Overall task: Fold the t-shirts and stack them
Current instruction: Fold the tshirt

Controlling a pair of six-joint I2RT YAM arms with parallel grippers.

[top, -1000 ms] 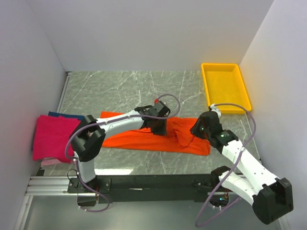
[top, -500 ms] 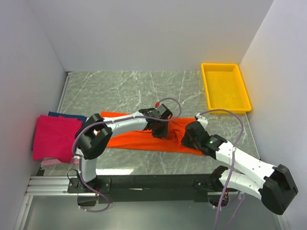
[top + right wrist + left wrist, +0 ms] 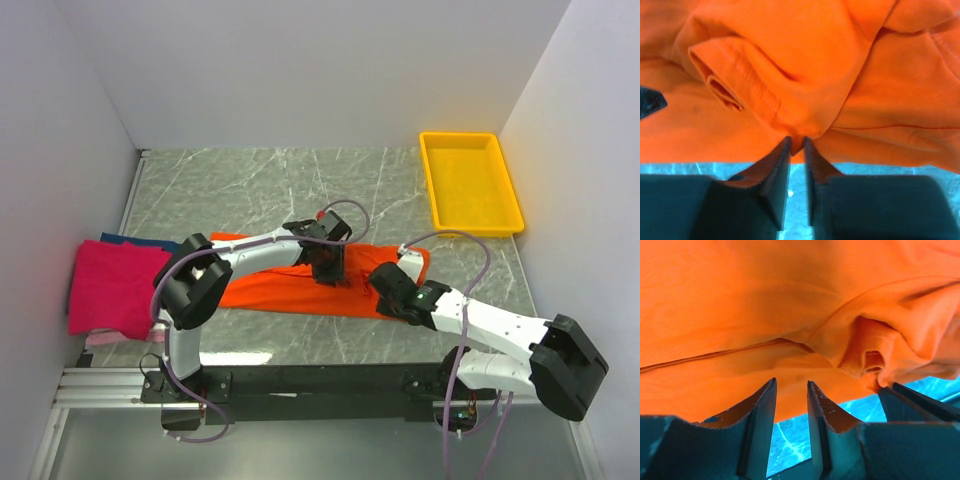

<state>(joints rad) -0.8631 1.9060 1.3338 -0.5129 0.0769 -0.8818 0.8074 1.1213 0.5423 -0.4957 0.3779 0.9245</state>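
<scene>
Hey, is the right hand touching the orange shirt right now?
Touching. The right wrist view shows a fold of the orange shirt caught between the tips of the right hand.

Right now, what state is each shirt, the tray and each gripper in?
orange t-shirt, laid out along the table, right end bunched.
pink t-shirt, folded, lying on top of the others.
dark blue t-shirt, folded under it, edge showing.
yellow tray, flat, apart from the shirts.
left gripper, open over orange cloth.
right gripper, shut on an orange fold.
</scene>
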